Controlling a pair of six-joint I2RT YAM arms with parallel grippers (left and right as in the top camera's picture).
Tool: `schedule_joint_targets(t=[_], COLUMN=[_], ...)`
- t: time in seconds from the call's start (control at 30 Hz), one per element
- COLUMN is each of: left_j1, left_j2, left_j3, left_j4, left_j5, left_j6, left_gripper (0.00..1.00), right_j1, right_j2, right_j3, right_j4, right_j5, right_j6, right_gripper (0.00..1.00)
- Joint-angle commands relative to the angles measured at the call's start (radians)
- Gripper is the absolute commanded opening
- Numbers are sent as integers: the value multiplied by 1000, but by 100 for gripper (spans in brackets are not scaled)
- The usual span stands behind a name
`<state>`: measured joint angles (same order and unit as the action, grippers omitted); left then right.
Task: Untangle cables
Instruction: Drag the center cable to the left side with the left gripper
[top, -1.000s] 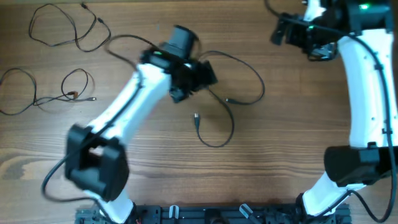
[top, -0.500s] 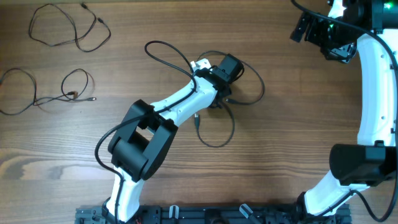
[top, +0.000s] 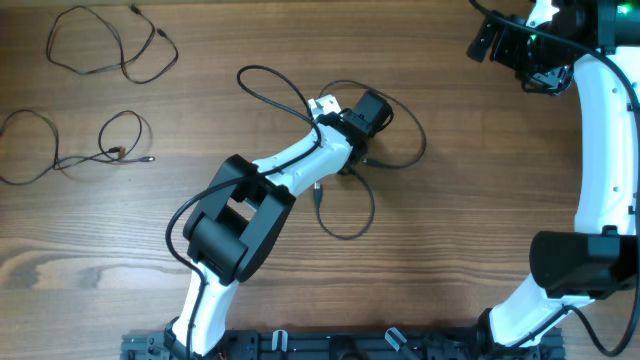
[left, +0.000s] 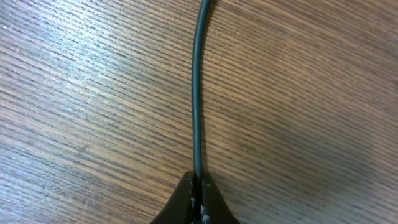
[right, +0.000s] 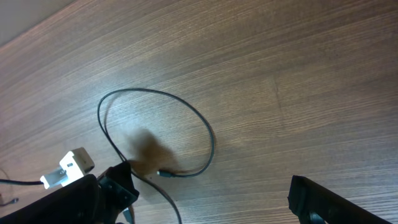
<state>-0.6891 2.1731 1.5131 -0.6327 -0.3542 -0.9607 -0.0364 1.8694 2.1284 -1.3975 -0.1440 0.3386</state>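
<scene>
Grasp step of the untangling, by the look of it, with the cable already clear of the others and its carrying not yet begun. Clamps the left pincer (left: 198, 194) fully shut on one thin black cable (left: 197, 93), pinched right at the tips. Ahead of the tips, lies flat on the worktop (left: 323, 74) and runs straight away with a slight bend.

From overhead, sits with the left pincer (top: 350, 158) amid that cable's (top: 422, 140) loops: one beyond it and to its right, another curling back behind it toward the base. Shows a small plug end (top: 315, 190) just beside it on the near side. Cannot tell from above whether the loops cross under the wrist.

Next, probably calls for a lift and a short carry of the whole cable. Likely doesn't need the other pincer.

Reaches the left arm (top: 285, 170) out long and diagonal from the near edge, wrist tipped down so the tips meet the worktop. Holds the right pincer (top: 505, 50) spread wide with nothing in it, raised, well apart from the left pincer, off to its right and beyond. Looks down from there on the same cable (right: 212, 143).

Leaves a looped cord (top: 150, 80) and a straggling cord (top: 120, 152) well apart to the left pincer's left.
</scene>
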Motion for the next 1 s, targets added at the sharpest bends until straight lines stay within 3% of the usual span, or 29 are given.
schedule_joint_targets(t=[0.0, 0.17, 0.3, 0.4, 0.5, 0.73, 0.97], left_j1=[14, 92, 234, 291, 348, 537, 855], left_j2=[-14, -296, -631, -768, -928, -1061, -1056], left_j3=[29, 47, 47, 47, 47, 47, 47], left_j4=[-87, -156, -149, -123, -137, -308, -466], left_j5=[14, 32, 120, 222, 223, 219, 219], left_j6=[37, 82, 95, 208, 209, -20, -73], left_gripper=[4, 4, 4, 4, 4, 4, 4], right_j1=[-1, 0, 0, 0, -1, 0, 0], right_j2=[19, 19, 19, 19, 19, 19, 19], right_j3=[3, 3, 3, 3, 3, 3, 3], right_j4=[3, 3, 3, 3, 3, 3, 6], right_j5=[16, 16, 16, 16, 16, 16, 16], right_j6=[3, 3, 3, 3, 3, 3, 3], right_gripper=[100, 100, 100, 100, 100, 100, 100])
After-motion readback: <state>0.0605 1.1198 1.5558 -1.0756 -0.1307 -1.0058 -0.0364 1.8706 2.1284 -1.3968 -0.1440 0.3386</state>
